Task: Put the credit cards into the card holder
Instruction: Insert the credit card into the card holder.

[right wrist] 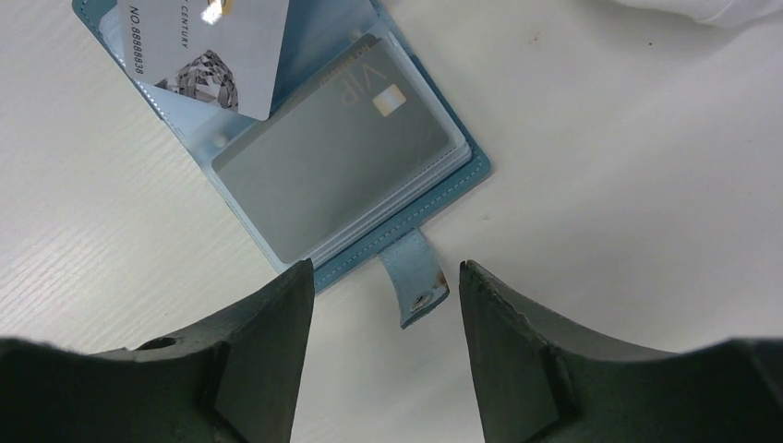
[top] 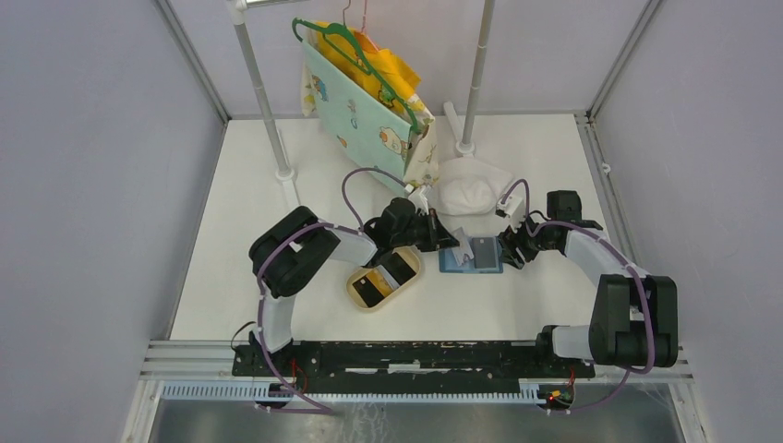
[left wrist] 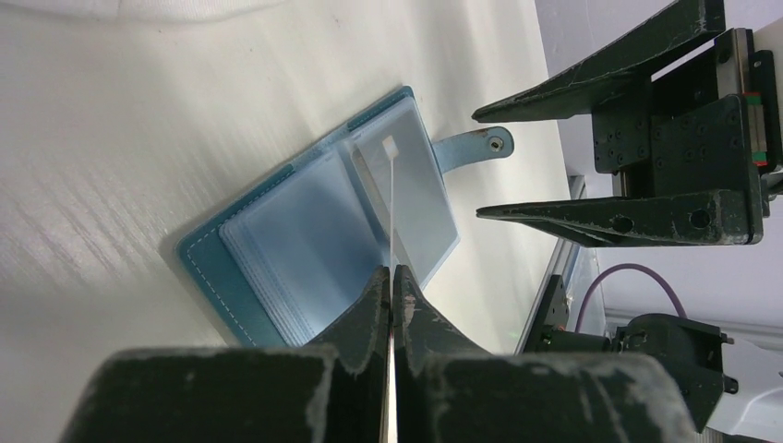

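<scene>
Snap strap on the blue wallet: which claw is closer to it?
Right. The right claw hangs open right beside the strap; the left claw pinches a card across the wallet from it.

A white table (top: 517,305) fills the middle of the top view. A tan oval tray (top: 352,292) sits a bit below and left of the middle. Near the top hangs a pale green bag (top: 365,115) with little cartoon animals on it (it dangles from a green hanger (top: 346,46)). Something yellow (top: 392,69) pokes out behind the bag. A grey pole (top: 261,92) stands left of the bag and another pole (top: 477,69) stands right of it. A lumpy white cloth (top: 471,192) lies by the bag's bottom corner.
</scene>
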